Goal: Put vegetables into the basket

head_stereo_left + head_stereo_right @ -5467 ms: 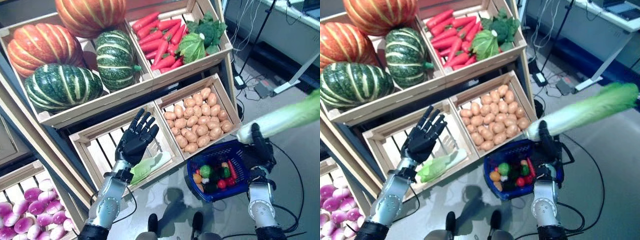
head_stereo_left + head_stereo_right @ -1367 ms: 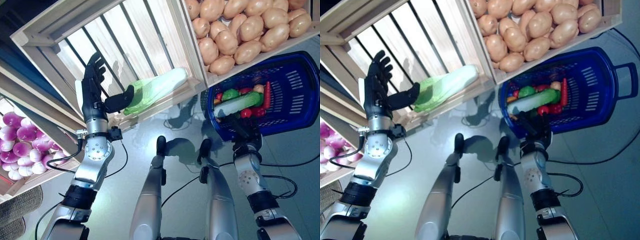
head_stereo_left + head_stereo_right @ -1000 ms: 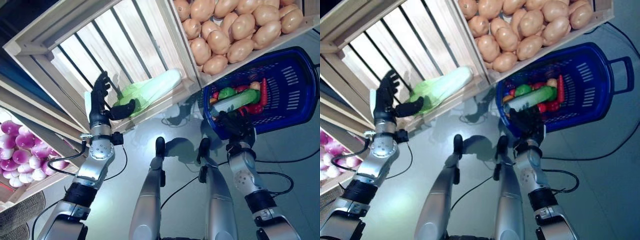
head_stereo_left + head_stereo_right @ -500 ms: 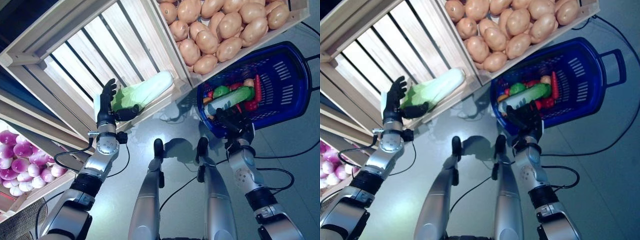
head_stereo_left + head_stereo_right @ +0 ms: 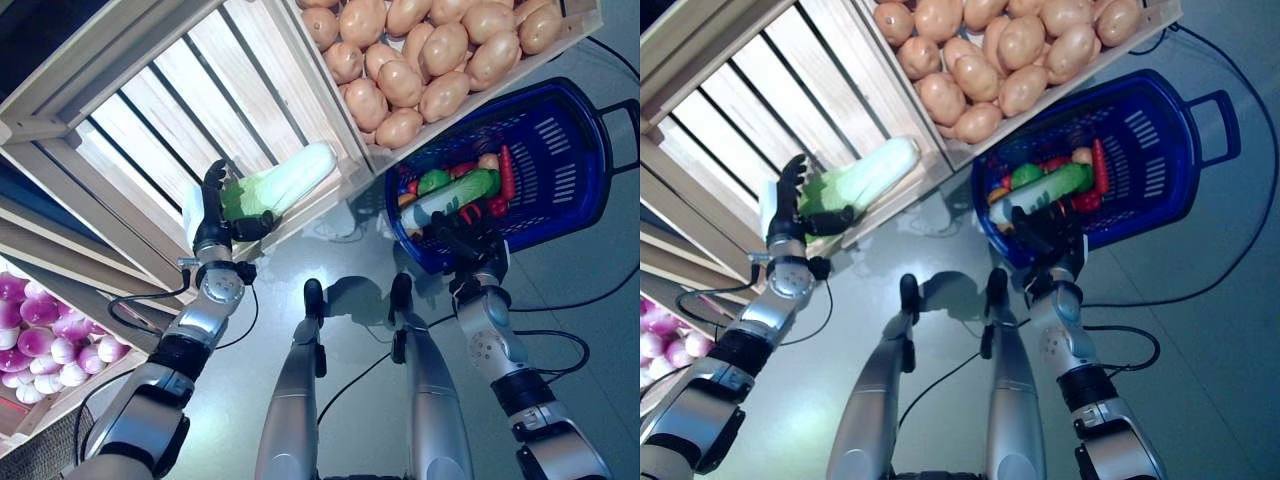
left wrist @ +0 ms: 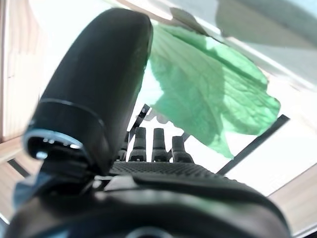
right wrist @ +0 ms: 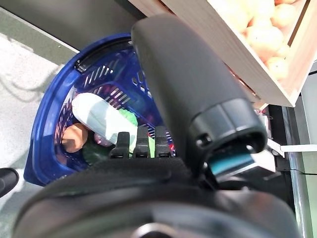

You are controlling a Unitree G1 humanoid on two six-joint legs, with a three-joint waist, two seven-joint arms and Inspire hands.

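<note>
A long pale-green cabbage lies at the front edge of a slatted wooden crate. My left hand is open at its leafy end, fingers straight, thumb against the leaves; the leaf shows past the thumb in the left wrist view. The blue basket stands on the floor at the right. In it a long green-and-white vegetable lies across red, green and orange ones. My right hand is open above the basket's near rim, and the right wrist view shows its straight fingers over the basket.
A second wooden crate juts out just above the basket's far side. The stand's lower shelf edge runs at the left below my left arm. Grey floor lies between the stand and the basket.
The long vegetable that my right hand held earlier now lies in the basket. My left hand has closed in on the cabbage's leafy end. The camera has tilted down.
</note>
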